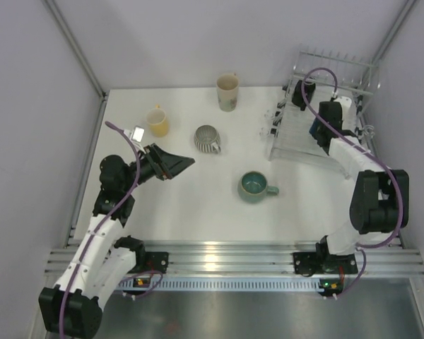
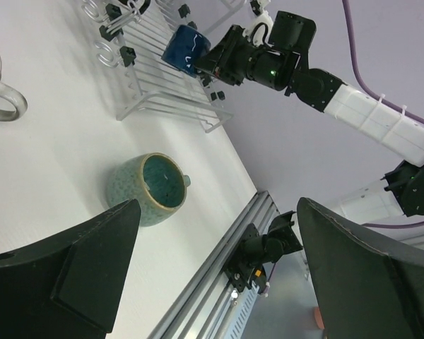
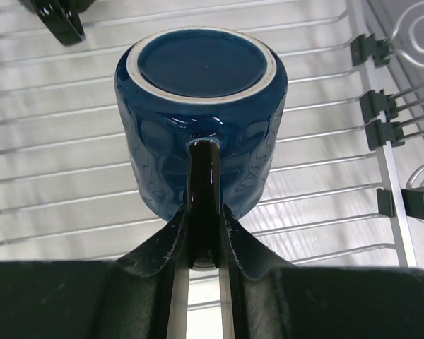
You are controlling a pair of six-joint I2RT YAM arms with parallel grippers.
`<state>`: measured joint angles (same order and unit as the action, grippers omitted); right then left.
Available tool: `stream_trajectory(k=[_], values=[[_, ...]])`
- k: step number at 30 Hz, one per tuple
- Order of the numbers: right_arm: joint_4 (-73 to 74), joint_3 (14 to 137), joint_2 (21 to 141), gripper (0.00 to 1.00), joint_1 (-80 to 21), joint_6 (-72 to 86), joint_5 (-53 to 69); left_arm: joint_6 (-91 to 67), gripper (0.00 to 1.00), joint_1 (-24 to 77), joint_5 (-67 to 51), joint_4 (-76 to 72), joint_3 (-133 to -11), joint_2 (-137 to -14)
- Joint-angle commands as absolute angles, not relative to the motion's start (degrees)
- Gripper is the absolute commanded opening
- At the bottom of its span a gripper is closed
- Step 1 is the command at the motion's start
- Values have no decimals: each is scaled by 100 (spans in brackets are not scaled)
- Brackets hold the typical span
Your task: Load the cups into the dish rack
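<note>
My right gripper (image 3: 203, 224) is shut on the handle of the dark blue mug (image 3: 201, 106). It holds the mug bottom-up over the wires of the dish rack (image 3: 325, 141). In the top view this gripper (image 1: 319, 127) and the blue mug (image 1: 313, 133) are over the rack (image 1: 286, 141), where a black mug (image 1: 300, 92) sits at the far end. My left gripper (image 1: 187, 162) is open and empty, left of the teal mug (image 1: 254, 186). The yellow mug (image 1: 157, 121), grey ribbed mug (image 1: 207, 138) and tall cream mug (image 1: 227, 92) stand on the table.
The left wrist view shows the teal mug (image 2: 147, 187) beyond my open left gripper (image 2: 218, 212), the rack (image 2: 162, 78) further off, and the table's railed front edge (image 2: 219, 247). Enclosure walls stand close on the left, back and right.
</note>
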<state>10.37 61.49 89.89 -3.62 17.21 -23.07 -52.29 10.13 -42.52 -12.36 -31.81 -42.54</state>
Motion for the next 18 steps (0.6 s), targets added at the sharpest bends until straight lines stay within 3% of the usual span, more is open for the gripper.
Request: stream_trajectory(k=[1, 16, 18], values=[[167, 6496, 9132, 0, -132, 1573, -2505, -5063, 98, 1011, -4201, -1178, -3322, -4140], [-264, 5370, 8903, 0, -228, 1872, -2303, -4992, 98, 1011, -4096, -1160, -3419, -4192], [-203, 5318, 8886, 4, -263, 1951, -2303, -5001, 98, 1011, -4078, -1160, -3410, -4184]])
